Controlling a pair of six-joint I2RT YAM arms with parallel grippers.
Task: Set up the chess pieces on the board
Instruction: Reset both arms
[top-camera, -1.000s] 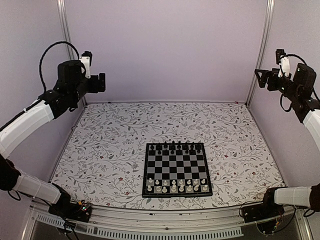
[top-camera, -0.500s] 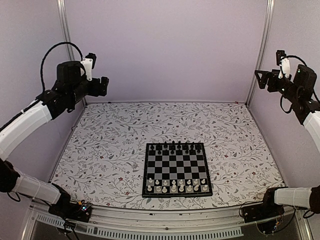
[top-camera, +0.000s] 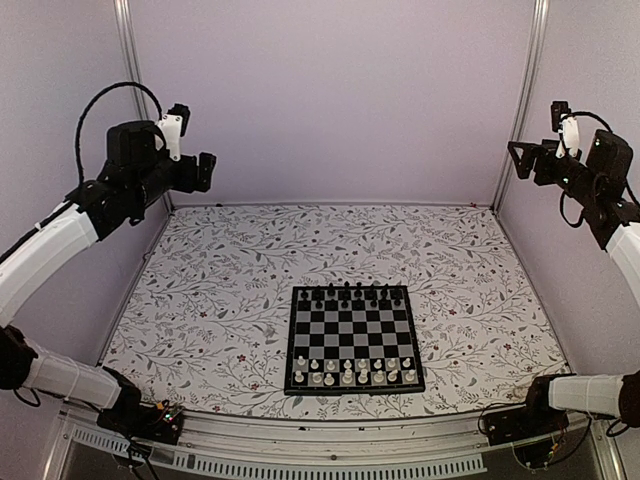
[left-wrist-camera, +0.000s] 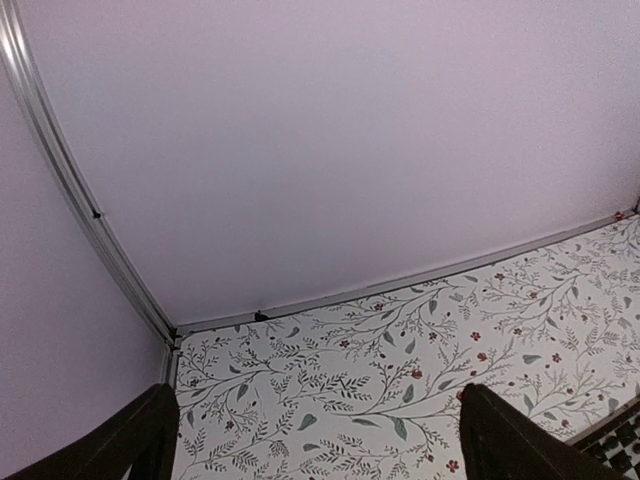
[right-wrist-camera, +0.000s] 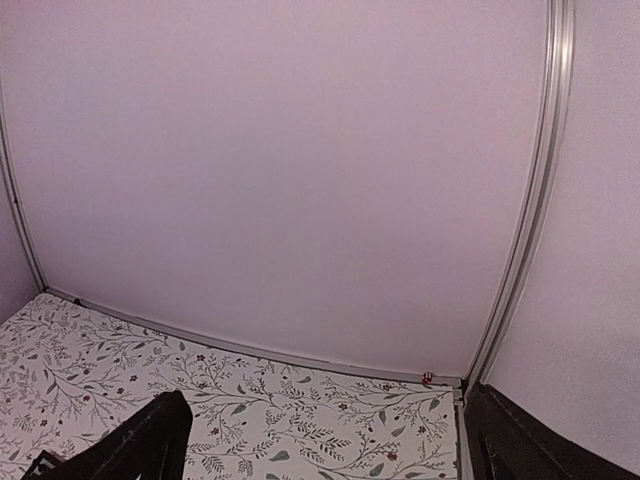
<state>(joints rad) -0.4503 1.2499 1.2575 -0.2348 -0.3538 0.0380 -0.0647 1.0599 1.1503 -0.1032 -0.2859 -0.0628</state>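
The board (top-camera: 352, 336) lies flat near the table's front edge, slightly right of centre. Black chess pieces (top-camera: 345, 294) line its far rows and cream-white chess pieces (top-camera: 352, 370) stand on its near rows. My left gripper (top-camera: 204, 170) is raised high at the far left, well away from the board, open and empty. My right gripper (top-camera: 520, 158) hangs high at the far right, also open with nothing between its fingers. In the left wrist view a corner of the board (left-wrist-camera: 628, 450) shows at the lower right, beyond the right finger (left-wrist-camera: 520, 445). The right wrist view shows wall, tablecloth and a corner of the board at the lower left.
A floral-patterned cloth (top-camera: 240, 290) covers the table. Pale walls with metal corner posts (top-camera: 128, 60) enclose the back and sides. A metal rail (top-camera: 320, 452) with the arm bases runs along the near edge.
My left gripper has shifted only slightly and is still moving; the right arm has barely shifted. The pieces on the board have not moved.
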